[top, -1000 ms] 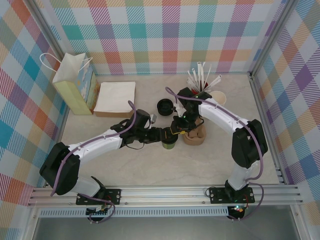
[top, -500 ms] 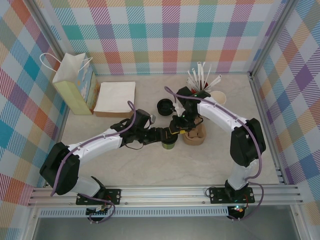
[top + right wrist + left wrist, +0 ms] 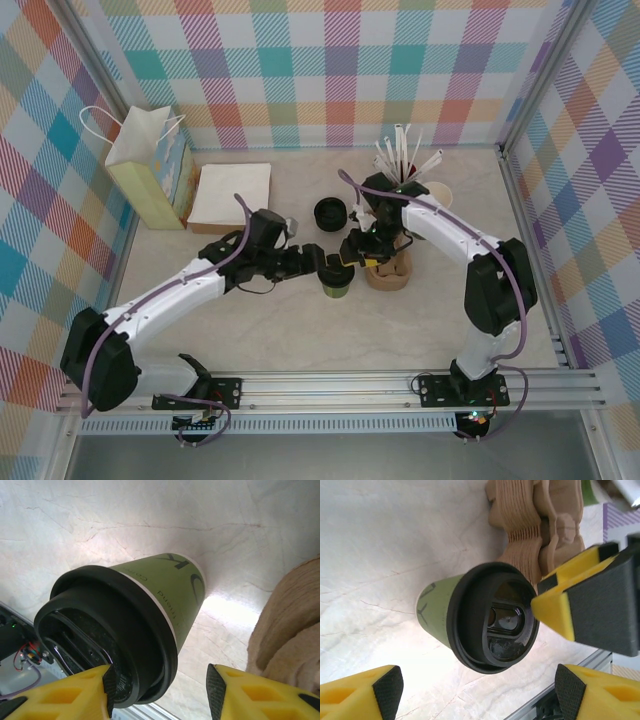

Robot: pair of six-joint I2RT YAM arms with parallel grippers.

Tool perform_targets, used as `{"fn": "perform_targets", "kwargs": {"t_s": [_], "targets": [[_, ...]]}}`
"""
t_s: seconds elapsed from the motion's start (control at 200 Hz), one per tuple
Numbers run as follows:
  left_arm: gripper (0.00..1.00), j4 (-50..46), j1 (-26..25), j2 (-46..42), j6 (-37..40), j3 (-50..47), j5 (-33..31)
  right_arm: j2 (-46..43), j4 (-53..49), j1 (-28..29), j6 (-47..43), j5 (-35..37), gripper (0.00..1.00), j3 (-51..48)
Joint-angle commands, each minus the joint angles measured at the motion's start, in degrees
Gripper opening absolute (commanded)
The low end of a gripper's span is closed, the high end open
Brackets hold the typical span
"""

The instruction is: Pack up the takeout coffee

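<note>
Takeout coffee (image 3: 337, 284) stands upright on the worktop (image 3: 300, 335), mid-table, black lid (image 3: 492, 617) seated on it. Olive-green wall with dark print on the side. It's just beside the brown pulp carrier (image 3: 389, 270), on the carrier's near-left side. Can't tell whether the two touch. The cup is on the worktop, not in the carrier.

Left tool (image 3: 479, 682): open, jaws wide, holding nothing. Left wrist cam looks at the cup from the lid end. Both pads (image 3: 387, 690) are clear of the cup, one on each side. Overhead, this tool sits at the cup's left, just short of it.

Right tool (image 3: 157, 675): open too, not gripping. On the right wrist cam the lid rim lies partly between the jaws. One finger (image 3: 75, 692) is right at the rim, and the other has a clear gap to the cup wall. Can't tell if the near finger makes contact. The left wrist cam shows a yellow fingertip of the right tool at the lid's edge, on the carrier side.

Overhead, the tools are on either side of the cup. The left arm reaches from the left, the right arm arcs in from the back right.

Rest of the worktop:
- paper bag (image 3: 150, 165) with white handles, back left
- flat white stack (image 3: 232, 192) beside the bag
- round black item (image 3: 328, 212) behind the cup
- white straws (image 3: 405, 155) and a cream cup (image 3: 438, 195) behind the carrier
</note>
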Motion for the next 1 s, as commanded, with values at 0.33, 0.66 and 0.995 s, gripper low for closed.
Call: {"fn": "perform_targets", "kwargs": {"t_s": [0.33,0.66,0.995], "targets": [[0.82,-6.08,4.59,-5.62,2.73,-1.17,-1.66,1.24,2.85,0.16,0.32,-6.36,0.53,1.86],[0.82,-8.03,5.45,-6.56,3.21,-0.82,-2.75,5.81,5.40,0.81,0.00,-11.24,0.51,5.54],[0.82,-10.09,7.45,-8.01,2.51,-0.73,-2.13,11.93,9.35,2.73,1.01,-16.91,0.51,12.96]]}}
